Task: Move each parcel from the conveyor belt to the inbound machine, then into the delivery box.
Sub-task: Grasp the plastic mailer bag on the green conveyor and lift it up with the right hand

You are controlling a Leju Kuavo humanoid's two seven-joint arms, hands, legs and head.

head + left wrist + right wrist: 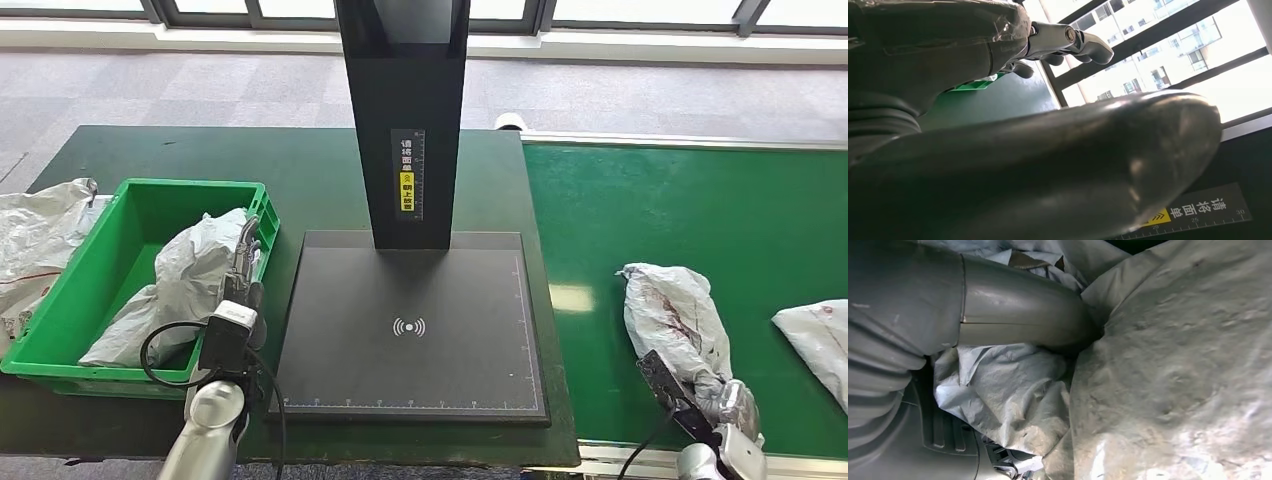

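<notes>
Parcels first: you have a grey parcel [668, 312] lying on the green belt [700, 220], near its front edge, with the right hand [728, 408] on its near end. In the right wrist view the thumb [1018, 315] presses into the crumpled wrap [1178, 365] and plastic bunches around the hand, so read it as clamped on that parcel. A second parcel [815, 340] lies further right on the belt, apart from the first. Scanner [412, 330], a black plate with a dark post [405, 110] rising from its back edge, sits between belt and bin with nothing on the plate. Left of it, the green bin [70, 310] holds a bagged parcel [175, 285] leaning against its right wall. Your left hand [245, 265] hovers at the bin's right rim, just beside that bag, fingers [1083, 42] held apart and gripping nothing in the left wrist view. More crumpled white plastic [40, 235] lies outside the bin at the far left. Whether the left fingers touch the bag, you cannot tell from these views.
</notes>
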